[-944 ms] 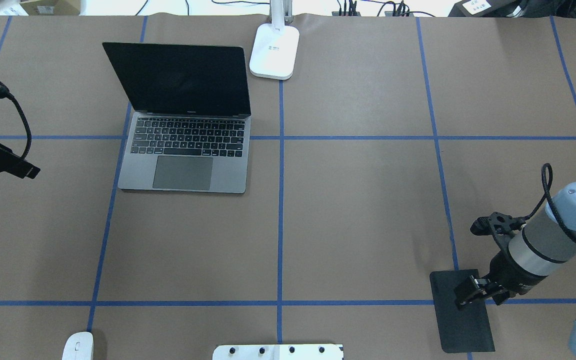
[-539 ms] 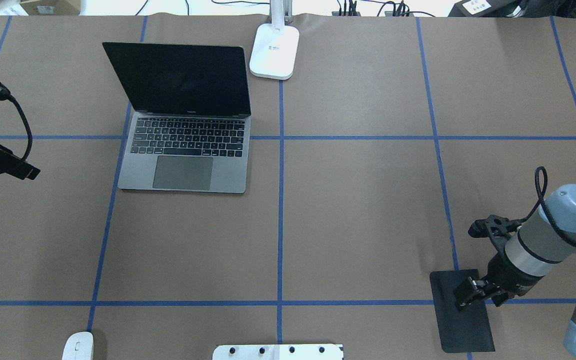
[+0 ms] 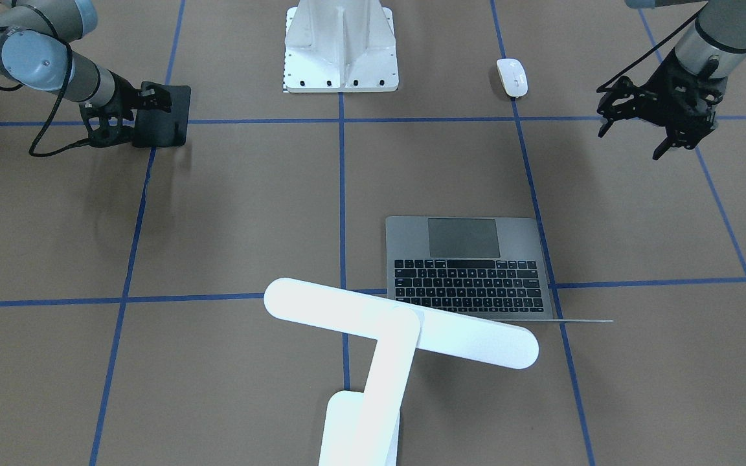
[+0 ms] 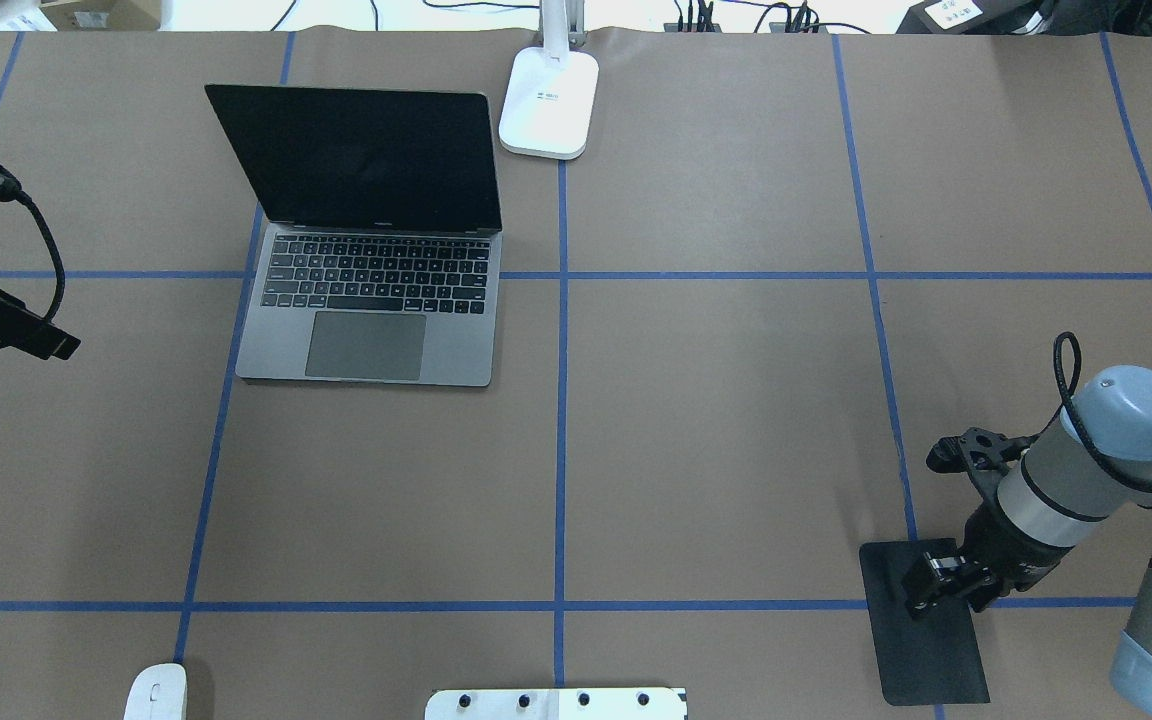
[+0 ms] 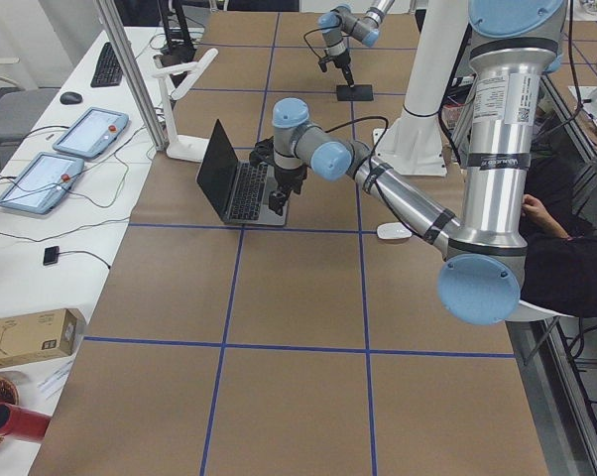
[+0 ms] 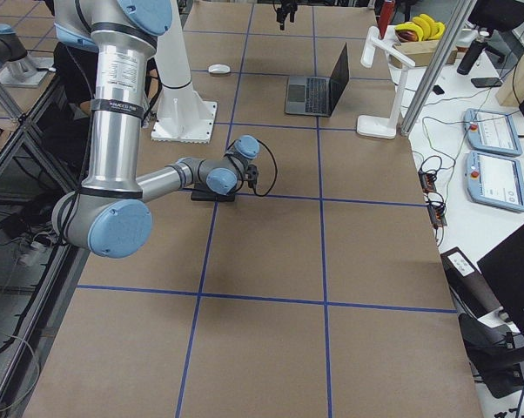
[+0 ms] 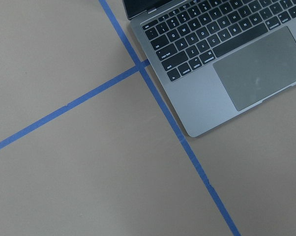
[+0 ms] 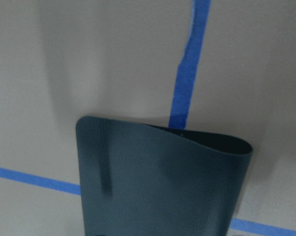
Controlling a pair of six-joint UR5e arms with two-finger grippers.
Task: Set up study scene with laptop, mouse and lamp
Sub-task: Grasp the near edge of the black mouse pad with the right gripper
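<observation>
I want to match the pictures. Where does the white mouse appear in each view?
Front-facing: mouse near the top, right of centre.
Overhead: mouse at the bottom edge, far left.
Exterior left: mouse just right of centre.
Exterior right: mouse near the top, left of centre.
Both wrist views: not in them.
Shared landmark: the white pedestal stands near it in all four exterior views.

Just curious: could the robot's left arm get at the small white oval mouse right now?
Probably yes: only bare brown table lies between the left gripper and the small white oval mouse.
</observation>
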